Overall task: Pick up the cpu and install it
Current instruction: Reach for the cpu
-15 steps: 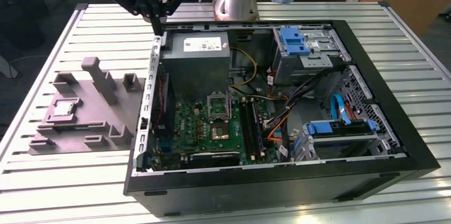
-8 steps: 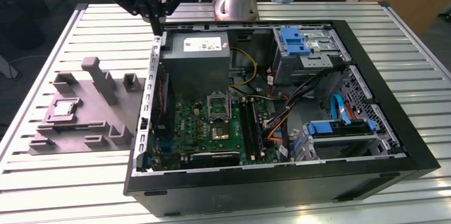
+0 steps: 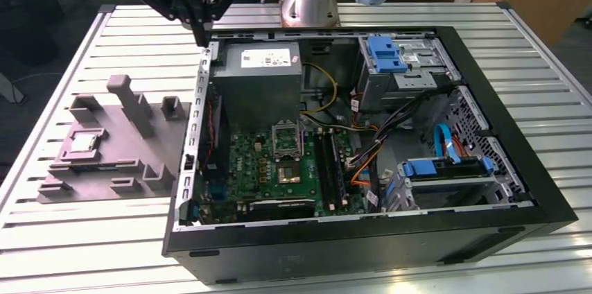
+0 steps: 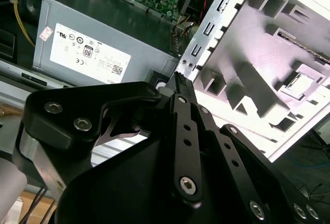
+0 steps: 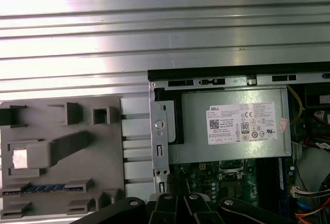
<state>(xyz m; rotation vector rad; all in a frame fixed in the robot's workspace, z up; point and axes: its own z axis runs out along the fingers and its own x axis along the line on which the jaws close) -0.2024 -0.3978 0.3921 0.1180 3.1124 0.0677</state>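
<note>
The cpu (image 3: 83,143) is a small pale silver square lying in a recess of the grey fixture tray (image 3: 116,162), at the exterior view's left of the open computer case. It also shows in the second wrist view as the cpu (image 4: 301,84) and in the first wrist view as the cpu (image 5: 19,158). My gripper (image 3: 201,34) hangs high over the case's far left corner, well away from the cpu. In the second wrist view the gripper (image 4: 178,78) has its black fingers pressed together, shut on nothing. The silver socket frame (image 3: 285,136) sits on the green motherboard.
The grey power-supply box (image 3: 262,79) lies right below the gripper, inside the black case (image 3: 370,245). Cables, drive cages with blue clips (image 3: 387,55) and memory sticks (image 3: 331,162) crowd the case. The fixture tray carries tall grey posts (image 3: 129,103). Slatted metal table (image 3: 55,238) all around.
</note>
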